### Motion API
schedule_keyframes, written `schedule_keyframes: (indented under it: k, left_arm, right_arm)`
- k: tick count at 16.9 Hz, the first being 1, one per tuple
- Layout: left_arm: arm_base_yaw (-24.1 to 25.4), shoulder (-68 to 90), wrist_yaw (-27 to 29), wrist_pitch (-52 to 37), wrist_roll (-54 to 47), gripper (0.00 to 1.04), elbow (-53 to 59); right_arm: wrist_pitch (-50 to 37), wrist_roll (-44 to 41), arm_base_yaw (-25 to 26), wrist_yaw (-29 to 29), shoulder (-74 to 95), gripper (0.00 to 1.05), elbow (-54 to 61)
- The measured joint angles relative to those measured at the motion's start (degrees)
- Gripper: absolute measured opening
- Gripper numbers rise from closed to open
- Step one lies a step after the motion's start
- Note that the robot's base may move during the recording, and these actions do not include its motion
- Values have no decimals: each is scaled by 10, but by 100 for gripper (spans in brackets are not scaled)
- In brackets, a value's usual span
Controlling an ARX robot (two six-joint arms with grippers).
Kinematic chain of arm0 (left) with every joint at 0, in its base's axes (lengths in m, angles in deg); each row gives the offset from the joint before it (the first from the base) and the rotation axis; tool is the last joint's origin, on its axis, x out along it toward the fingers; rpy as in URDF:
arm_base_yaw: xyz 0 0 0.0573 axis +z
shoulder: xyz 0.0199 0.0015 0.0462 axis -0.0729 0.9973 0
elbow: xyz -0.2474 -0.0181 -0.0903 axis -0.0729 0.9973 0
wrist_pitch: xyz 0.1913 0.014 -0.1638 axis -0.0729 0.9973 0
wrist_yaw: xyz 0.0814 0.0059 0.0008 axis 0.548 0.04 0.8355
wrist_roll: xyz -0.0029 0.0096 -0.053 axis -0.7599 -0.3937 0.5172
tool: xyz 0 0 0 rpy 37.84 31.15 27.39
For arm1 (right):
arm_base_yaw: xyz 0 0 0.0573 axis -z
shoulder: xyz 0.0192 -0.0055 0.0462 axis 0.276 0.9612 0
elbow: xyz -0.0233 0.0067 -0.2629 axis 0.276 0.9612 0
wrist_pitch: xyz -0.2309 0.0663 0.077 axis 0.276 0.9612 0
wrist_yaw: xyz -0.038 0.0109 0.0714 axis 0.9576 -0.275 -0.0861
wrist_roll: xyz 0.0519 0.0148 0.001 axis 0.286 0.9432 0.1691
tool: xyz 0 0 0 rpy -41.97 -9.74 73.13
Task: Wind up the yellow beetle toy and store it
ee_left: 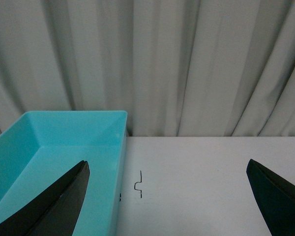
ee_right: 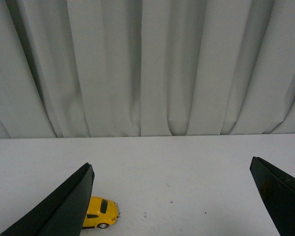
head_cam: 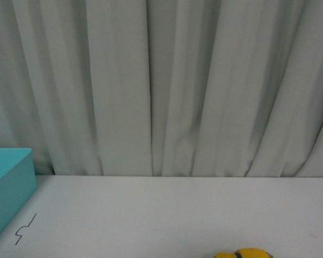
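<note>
The front camera sits low, looking level across the white table [head_cam: 151, 215] to the grey curtain [head_cam: 161, 80]. Each wrist camera faces that same curtain from just above the tabletop, framed by the left gripper [ee_left: 167, 163] or right gripper [ee_right: 171, 163]. Front and left wrist views share the blue box [head_cam: 8, 183] and a black squiggle [head_cam: 26, 228]. Front and right wrist views share the yellow car [head_cam: 246, 253].

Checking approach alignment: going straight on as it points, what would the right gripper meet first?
Probably the curtain; the table ahead of the right gripper looks bare. The yellow beetle toy sits aside, by one finger.
</note>
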Motion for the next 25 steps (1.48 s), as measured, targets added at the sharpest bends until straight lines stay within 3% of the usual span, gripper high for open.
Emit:
schedule_keyframes:
  k: [8,9,11,14,15,17,20,23,25]
  left_arm:
    - [0,0,0,0,0,98,0]
    - [0,0,0,0,0,98,0]
    - [0,0,0,0,0,98,0]
    - [0,0,1,0,0,98,0]
    - [0,0,0,0,0,98,0]
    - [0,0,0,0,0,98,0]
    - [0,0,0,0,0,98,0]
    - [0,0,0,0,0,98,0]
    - [0,0,0,0,0,98,0]
  right_arm:
    - [0,0,0,0,0,98,0]
    - [-55,10,-7,43,11,98,0]
    - [-207,13,94,-49,142,98,-1]
    - [-508,37,287,-273,467,98,-88]
    - [-556,46,313,-320,542,98,-130]
    - [-516,21,304,-403,654,98,-203]
    - [-339,-126,223,-478,729,98,-340]
    - [-71,-371,130,-446,861,98,-484]
    - [61,-537,78,-399,923,98,-541]
